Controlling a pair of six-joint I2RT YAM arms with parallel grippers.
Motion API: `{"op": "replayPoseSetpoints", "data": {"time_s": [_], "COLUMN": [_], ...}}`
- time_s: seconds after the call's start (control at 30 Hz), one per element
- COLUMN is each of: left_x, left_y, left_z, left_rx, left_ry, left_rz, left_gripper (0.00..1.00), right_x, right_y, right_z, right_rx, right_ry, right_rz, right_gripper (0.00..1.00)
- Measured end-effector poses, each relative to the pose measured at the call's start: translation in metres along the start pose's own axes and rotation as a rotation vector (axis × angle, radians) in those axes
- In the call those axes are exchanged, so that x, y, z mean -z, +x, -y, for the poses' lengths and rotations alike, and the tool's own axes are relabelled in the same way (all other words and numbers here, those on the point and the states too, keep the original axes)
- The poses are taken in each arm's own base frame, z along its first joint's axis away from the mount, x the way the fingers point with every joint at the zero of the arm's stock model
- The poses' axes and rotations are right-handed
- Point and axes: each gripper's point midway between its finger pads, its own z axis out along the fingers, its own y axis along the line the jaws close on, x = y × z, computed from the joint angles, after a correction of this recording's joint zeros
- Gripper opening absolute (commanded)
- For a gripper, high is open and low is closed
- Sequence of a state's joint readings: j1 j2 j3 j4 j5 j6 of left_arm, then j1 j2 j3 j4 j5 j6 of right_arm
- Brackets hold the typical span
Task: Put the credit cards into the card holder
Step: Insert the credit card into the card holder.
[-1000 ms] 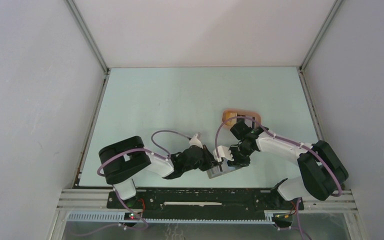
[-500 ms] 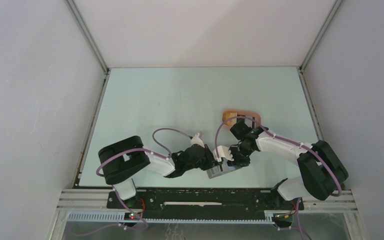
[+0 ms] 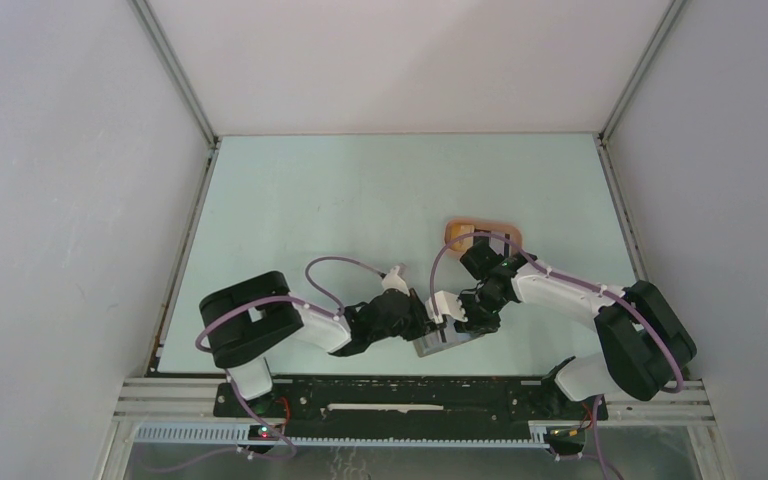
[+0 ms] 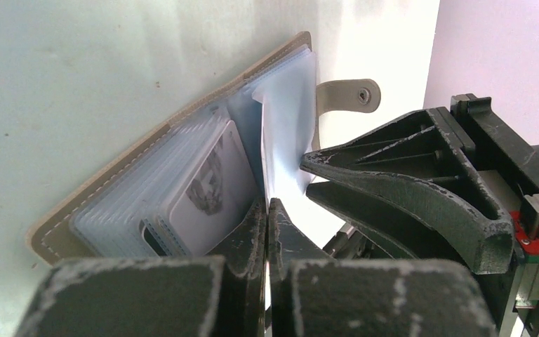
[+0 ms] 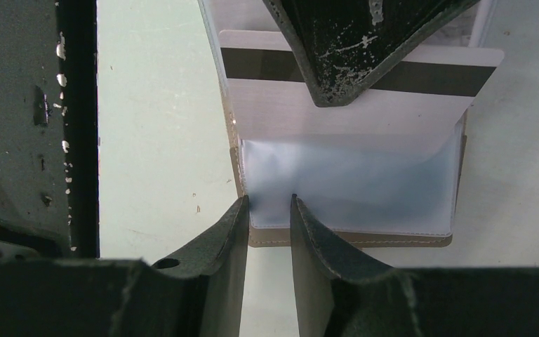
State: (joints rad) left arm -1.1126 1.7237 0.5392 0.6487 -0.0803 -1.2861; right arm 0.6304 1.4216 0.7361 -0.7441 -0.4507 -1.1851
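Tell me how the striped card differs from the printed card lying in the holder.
The striped card is pinched in the left gripper's jaws, only partly inside a sleeve; the printed card lies fully tucked, ungripped. The striped card shows a dark band on white; the printed card shows a grey picture. Both are thin cards in the holder's clear sleeves.
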Motion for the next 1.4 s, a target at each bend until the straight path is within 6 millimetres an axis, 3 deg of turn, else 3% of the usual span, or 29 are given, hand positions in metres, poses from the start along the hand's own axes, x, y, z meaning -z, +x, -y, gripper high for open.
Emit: {"op": "replayPoseSetpoints", "data": {"time_s": [0.93,1.27,1.4], "left_x": [-0.0026,-0.0029,-0.0029], "left_y": [-0.0015,-0.0005,0.0006], "left_z": [0.0013,0.0022,0.003], "left_rx": [-0.046,-0.036,-0.03], "left_ry": [-0.033,-0.03,-0.027], "left_rz": [0.018,0.015,0.009], "left_gripper": [0.0,0.11,0.15], "right_x": [-0.0002,-0.0002,0.0067], "right_y": [-0.0007,-0.0044,-0.0084], "right_z": [-0.0001,-0.006,-0.0064], "right_rx": [-0.007,-0.029,-0.045], "right_ry": [-0.006,-0.028,-0.018], "right_rz": [0.001,0.023,0.062], "right_gripper": [0.35,0.46,0.45]}}
